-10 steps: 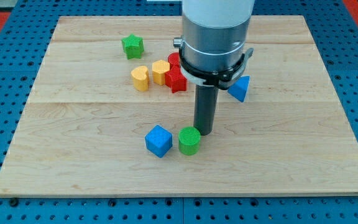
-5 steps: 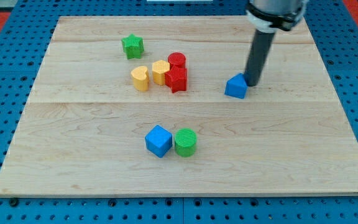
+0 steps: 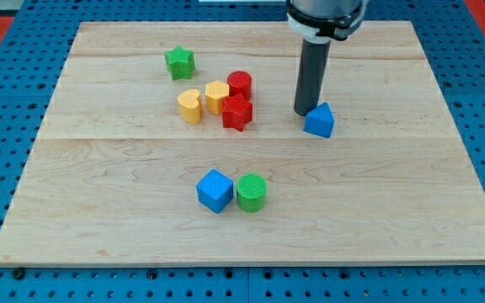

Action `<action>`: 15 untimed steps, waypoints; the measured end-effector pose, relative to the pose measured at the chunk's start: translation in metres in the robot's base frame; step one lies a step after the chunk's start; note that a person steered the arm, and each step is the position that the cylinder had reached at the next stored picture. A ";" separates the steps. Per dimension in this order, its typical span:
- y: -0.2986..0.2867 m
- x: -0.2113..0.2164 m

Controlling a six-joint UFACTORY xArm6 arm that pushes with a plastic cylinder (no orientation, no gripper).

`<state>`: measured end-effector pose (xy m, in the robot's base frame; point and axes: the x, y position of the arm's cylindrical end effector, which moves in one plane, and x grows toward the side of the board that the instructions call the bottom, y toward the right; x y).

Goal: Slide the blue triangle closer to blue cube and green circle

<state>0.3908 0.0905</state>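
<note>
One block matters: blue triangle [image 3: 319, 120] touches our tip [image 3: 303, 113] on its right; we've no pincer, nothing held. Swing behind it, then shove down-left toward blue cube [image 3: 215, 190] and green circle [image 3: 251, 192].

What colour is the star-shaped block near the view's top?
Green star, clearest in the camera view.

Green star [image 3: 178, 61] sits apart from clustered yellow [image 3: 190, 106] and red blocks [image 3: 237, 111].

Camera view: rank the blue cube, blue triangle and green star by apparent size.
1. blue cube, though it sits nearer the view's bottom
2. blue triangle and green star look alike; not ranked
</note>
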 end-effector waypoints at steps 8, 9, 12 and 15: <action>0.025 0.057; 0.045 0.097; -0.073 0.072; -0.092 0.104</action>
<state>0.4949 -0.0011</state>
